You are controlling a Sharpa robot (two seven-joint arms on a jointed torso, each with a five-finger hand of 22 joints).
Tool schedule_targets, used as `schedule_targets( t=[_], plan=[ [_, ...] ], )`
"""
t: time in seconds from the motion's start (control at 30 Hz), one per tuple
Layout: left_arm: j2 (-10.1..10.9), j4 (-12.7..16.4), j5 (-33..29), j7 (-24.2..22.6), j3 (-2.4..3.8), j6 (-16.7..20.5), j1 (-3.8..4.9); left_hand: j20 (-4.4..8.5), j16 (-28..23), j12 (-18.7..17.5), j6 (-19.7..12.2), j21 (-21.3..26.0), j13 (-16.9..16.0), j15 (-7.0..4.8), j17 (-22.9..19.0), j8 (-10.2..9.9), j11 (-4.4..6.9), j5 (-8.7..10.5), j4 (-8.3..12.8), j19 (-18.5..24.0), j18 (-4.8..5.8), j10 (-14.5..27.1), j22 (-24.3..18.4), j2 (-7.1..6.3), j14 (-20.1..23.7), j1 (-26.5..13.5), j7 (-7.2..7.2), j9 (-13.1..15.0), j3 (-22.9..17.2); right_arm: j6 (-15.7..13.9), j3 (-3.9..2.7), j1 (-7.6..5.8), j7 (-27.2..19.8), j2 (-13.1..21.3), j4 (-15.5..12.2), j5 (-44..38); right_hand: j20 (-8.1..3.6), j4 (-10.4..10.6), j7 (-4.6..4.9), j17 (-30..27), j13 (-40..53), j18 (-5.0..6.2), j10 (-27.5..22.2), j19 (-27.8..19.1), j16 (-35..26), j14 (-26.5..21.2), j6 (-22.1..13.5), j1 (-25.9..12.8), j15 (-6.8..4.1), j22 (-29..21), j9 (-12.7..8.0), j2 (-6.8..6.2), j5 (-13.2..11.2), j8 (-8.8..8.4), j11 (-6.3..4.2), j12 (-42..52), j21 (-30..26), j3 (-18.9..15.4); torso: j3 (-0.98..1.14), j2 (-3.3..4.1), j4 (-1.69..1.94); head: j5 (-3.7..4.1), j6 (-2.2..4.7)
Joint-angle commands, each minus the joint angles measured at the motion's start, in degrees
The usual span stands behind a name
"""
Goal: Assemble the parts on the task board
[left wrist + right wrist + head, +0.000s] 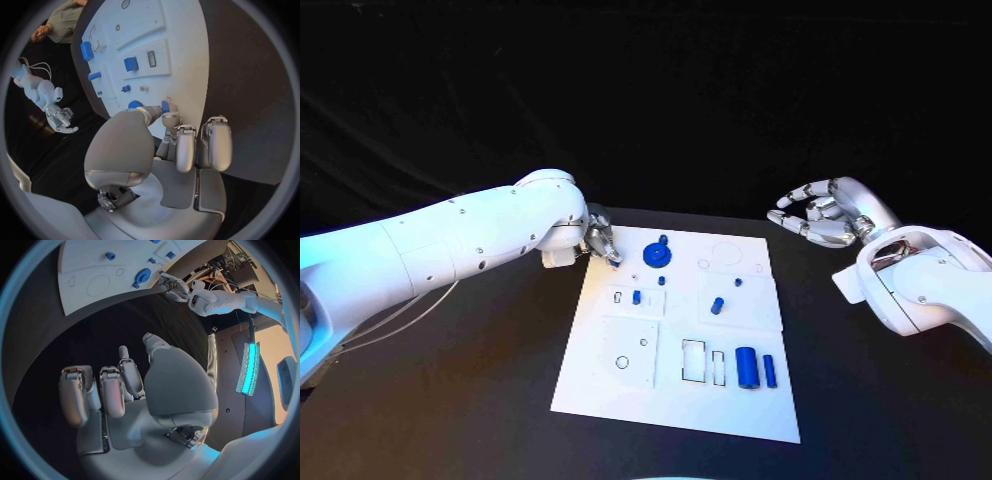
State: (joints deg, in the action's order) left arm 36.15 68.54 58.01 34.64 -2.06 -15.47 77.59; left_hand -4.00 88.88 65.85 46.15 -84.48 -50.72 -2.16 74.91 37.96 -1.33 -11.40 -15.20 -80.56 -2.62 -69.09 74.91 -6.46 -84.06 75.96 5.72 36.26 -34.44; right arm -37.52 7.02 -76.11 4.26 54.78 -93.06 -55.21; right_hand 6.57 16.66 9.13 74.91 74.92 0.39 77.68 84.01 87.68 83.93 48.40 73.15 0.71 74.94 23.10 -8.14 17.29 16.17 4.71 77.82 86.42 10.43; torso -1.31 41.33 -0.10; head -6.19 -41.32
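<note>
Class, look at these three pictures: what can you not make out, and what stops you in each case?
- Head view: whether the left hand holds a part; its fingertips overlap the board's edge.
- Left wrist view: the blue part at the fingertips is half covered by a finger.
- Right wrist view: the board's outlines are too small to read.

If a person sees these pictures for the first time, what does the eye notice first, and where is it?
First comes the white task board in the middle of the black table, dotted with small blue parts, the largest a round blue gear near its far edge. Next is the left hand, pinching a small blue part at the board's far left corner. The right hand hangs above the table right of the board, holding nothing.
</note>
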Motion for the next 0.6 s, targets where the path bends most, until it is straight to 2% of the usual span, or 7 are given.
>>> schedule_targets(
  t=[0.03,0.2,0.3,0.4,0.5,0.53,0.6],
  plan=[
    [0.6,0.9,-6.3,-0.8,0.02,2.8,0.01,0.09,-0.1,0.0,-0.4,0.2,0.0,0.06,13.0,1.4,0.08,-0.07,7.5,0.1,-0.41,0.2,2.7,-0.83,-5.2,-0.8,-0.04,2.6,-8.4,0.5,0.0,0.06,-0.1,-0.1,0.0,-0.7,-0.24,-0.1,-0.07,8.7,0.8,0.75,0.0,3.3,-0.3,4.6,0.2,0.2,-0.52,12.1,0.1,0.33,0.3,0.22,-0.37,-0.1,-0.3,-0.3,0.06,-0.12,0.04,-0.03,0.0],
    [2.6,3.5,-8.4,-0.5,0.01,3.9,0.02,0.09,-0.1,0.1,-0.4,0.2,-0.1,0.04,13.0,1.9,0.11,-0.03,7.8,0.1,-0.39,0.0,2.8,-1.13,-5.2,-1.5,-0.08,2.8,-9.3,0.5,0.0,0.09,-0.1,0.0,0.0,-0.7,-0.24,-0.1,-0.07,8.7,0.8,0.75,0.0,3.3,-0.3,4.6,0.2,0.2,-0.52,12.1,0.1,0.33,0.3,0.22,-0.37,-0.1,-0.3,-0.3,0.06,-0.02,0.1,-0.01,0.01],
    [4.6,6.3,-9.1,-0.3,-0.01,4.8,0.02,0.1,-0.1,0.2,-0.4,0.2,-0.1,0.02,13.0,2.1,0.13,-0.04,7.9,0.1,-0.41,0.0,2.7,-1.22,-5.2,-1.8,-0.1,2.9,-9.6,0.5,0.0,0.09,0.0,0.2,-0.1,-0.7,-0.24,-0.1,-0.07,8.7,0.8,0.75,0.0,3.3,-0.3,4.6,0.2,0.2,-0.52,12.1,0.1,0.33,0.3,0.22,-0.37,-0.1,-0.3,-0.3,0.09,-0.03,0.08,-0.19,0.05],
    [6.0,8.5,-8.6,-0.4,-0.03,5.7,-0.03,0.11,-0.1,0.3,-0.4,0.2,-0.2,0.0,13.0,2.3,0.16,-0.05,8.0,0.0,-0.38,-0.1,2.8,-1.3,-5.2,-2.0,-0.13,3.0,-9.8,0.6,0.01,0.1,0.0,0.3,-0.1,-0.7,-0.25,-0.1,-0.08,8.6,0.8,0.74,0.0,3.3,-0.3,4.6,0.2,0.2,-0.53,12.2,0.1,0.33,0.4,0.22,-0.37,-0.1,-0.3,-0.3,0.03,0.01,0.1,-0.19,0.02],
    [7.3,10.8,-7.3,-0.7,-0.07,7.2,-0.31,0.15,-0.2,0.2,-0.4,0.2,0.0,-0.08,12.9,2.8,0.25,-0.16,8.3,0.0,-0.38,-0.1,2.9,-1.56,-5.2,-2.4,-0.22,3.1,-10.6,0.6,0.02,0.1,0.0,0.3,-0.1,-0.7,-0.25,-0.1,-0.08,8.6,0.8,0.74,0.0,3.3,-0.3,4.6,0.2,0.2,-0.53,12.2,0.1,0.33,0.4,0.22,-0.37,-0.1,-0.3,-0.3,0.0,0.04,0.14,-0.24,-0.06],
    [7.8,11.7,-6.6,-0.8,-0.08,7.7,-0.48,0.22,-0.2,-0.7,-0.5,0.1,1.3,-0.14,12.9,3.2,0.29,-0.23,8.7,0.0,-0.38,0.6,2.9,-1.85,-5.2,-2.7,-0.26,3.2,-11.9,0.7,0.03,0.11,0.0,0.3,-0.1,-0.7,-0.25,-0.1,-0.08,8.6,0.8,0.74,0.0,3.3,-0.3,4.6,0.2,0.2,-0.53,12.2,0.1,0.33,0.4,0.22,-0.37,-0.1,-0.3,-0.3,0.0,0.04,0.16,-0.25,-0.08],
    [8.5,13.0,-5.1,-1.0,-0.1,8.5,-0.8,0.28,-0.1,-0.8,-0.6,0.1,1.5,-0.19,13.0,3.7,0.35,-0.23,9.1,0.0,-0.37,0.6,3.0,-2.23,-5.2,-3.4,-0.3,3.3,-12.9,0.7,0.03,0.11,0.0,0.4,-0.2,-0.7,-0.25,-0.1,-0.08,8.6,0.8,0.74,0.0,3.3,-0.3,4.6,0.2,0.2,-0.53,12.2,0.1,0.33,0.4,0.22,-0.37,-0.1,-0.3,-0.3,0.03,0.01,0.19,-0.37,-0.17]
  ],
)
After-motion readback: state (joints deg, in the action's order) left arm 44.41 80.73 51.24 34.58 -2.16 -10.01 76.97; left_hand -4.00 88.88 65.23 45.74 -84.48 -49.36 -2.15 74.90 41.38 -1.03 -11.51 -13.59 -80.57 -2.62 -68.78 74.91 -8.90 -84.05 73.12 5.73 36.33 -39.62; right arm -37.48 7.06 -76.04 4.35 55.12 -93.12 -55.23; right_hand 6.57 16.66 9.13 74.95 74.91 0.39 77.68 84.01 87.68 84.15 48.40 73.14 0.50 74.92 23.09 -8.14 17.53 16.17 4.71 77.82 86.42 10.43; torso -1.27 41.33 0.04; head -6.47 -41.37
